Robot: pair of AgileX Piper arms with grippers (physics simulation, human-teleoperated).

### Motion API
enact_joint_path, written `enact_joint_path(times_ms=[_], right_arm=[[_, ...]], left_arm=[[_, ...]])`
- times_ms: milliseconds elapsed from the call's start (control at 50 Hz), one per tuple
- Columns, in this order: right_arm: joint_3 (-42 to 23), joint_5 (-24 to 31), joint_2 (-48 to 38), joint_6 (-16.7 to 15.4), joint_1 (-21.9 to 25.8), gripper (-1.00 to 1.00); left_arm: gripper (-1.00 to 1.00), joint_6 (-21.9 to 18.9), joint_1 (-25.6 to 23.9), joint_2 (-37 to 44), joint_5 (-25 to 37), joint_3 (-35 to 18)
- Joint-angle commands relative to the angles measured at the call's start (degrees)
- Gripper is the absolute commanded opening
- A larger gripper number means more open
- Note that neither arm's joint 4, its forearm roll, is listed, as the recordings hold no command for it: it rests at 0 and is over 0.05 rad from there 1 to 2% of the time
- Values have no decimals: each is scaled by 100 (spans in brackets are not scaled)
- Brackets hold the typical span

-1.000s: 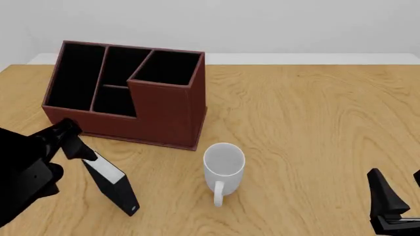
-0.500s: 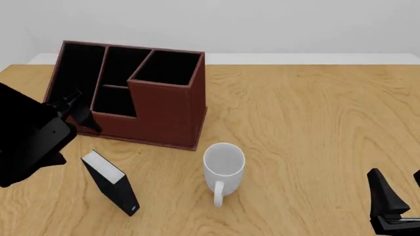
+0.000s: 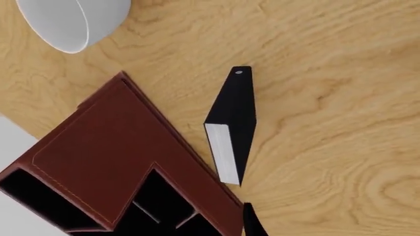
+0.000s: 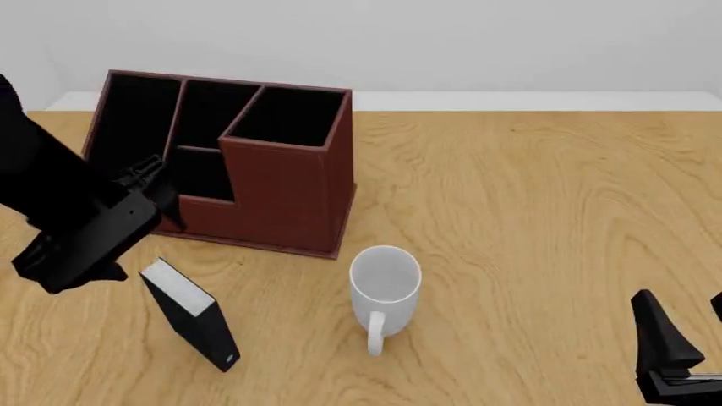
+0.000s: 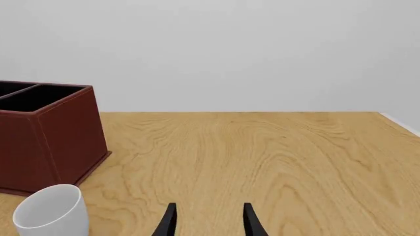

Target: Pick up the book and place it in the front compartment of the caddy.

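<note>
I see a glossy white ceramic mug (image 4: 385,289) standing upright on the light wood-grain counter (image 4: 542,211), its open mouth up and its handle pointing toward six o'clock. Behind the counter is a plain pale wall (image 4: 474,42).

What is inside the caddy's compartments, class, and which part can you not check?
The caddy shows only black lining in its open sections; no item is visible. The left arm covers the lower left corner, and the deep floors stay dark. The book stands outside.
</note>
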State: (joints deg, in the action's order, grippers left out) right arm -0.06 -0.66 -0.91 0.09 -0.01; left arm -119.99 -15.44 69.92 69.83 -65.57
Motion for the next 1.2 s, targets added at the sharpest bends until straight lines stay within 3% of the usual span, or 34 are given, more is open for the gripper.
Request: enact_joint_path(times_ms=[20, 160, 240, 1080, 1140, 1160, 1200], right_arm=[[0, 1, 4, -3, 0, 100], [0, 0, 1, 0, 0, 100], [0, 0, 0, 0, 1, 100], [0, 1, 2, -3, 0, 100], [0, 1, 2, -3, 1, 100], [0, 0, -1, 0, 2, 100], [0, 0, 1, -1, 0, 100]], left_arm=[[100, -1, 145, 111, 7, 350], [100, -1, 170, 138, 7, 362], [100, -1, 196, 239, 6, 114], [100, 11, 93, 543, -87, 451], [100, 308, -249, 539, -117, 613], [100, 614, -485, 580, -114, 567], [100, 460, -425, 612, -191, 666]])
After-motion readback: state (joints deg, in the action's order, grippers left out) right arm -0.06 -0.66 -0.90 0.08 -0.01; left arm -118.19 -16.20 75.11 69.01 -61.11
